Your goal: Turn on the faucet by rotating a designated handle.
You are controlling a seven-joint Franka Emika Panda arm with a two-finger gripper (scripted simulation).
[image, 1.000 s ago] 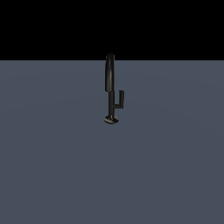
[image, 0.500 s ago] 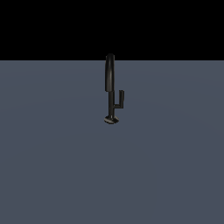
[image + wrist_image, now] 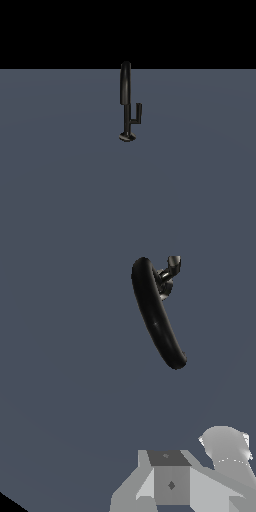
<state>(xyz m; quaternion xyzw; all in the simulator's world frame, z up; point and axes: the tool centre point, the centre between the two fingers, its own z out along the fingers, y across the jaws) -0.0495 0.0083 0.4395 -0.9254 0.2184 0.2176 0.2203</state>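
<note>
Toward the far edge of the worktop, midway along it, stands the faucet, its handle branching to the exterior view's right. The end effector's fingers are visible and hold nothing. Approach should target that short lever, not the spout.
</note>
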